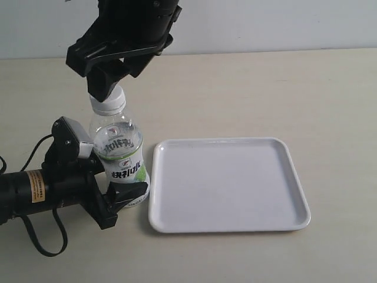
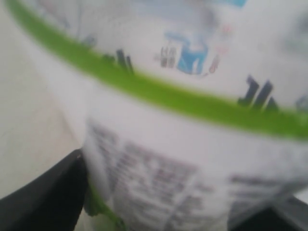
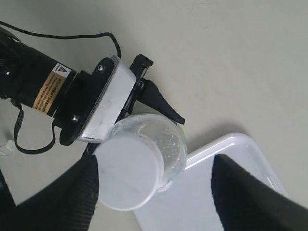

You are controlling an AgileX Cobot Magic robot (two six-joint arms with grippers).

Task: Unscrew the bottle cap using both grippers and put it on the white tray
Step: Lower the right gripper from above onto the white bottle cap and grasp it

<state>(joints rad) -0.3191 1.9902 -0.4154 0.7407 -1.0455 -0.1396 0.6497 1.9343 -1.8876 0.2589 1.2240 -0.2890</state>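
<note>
Bottle cap [image 3: 129,171] on bottle [image 1: 121,159], right claw [image 3: 154,168] spread around it, white tray [image 1: 230,183] beside.

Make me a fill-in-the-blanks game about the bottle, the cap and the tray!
1. The cap sits on top of the ___.
2. The colour of the tray is ___.
3. In the exterior view, the bottle stands to the ___ of the tray.
4. The right gripper is over the cap, and its jaws are ___, not shut.

Missing words: bottle; white; left; open.
</note>
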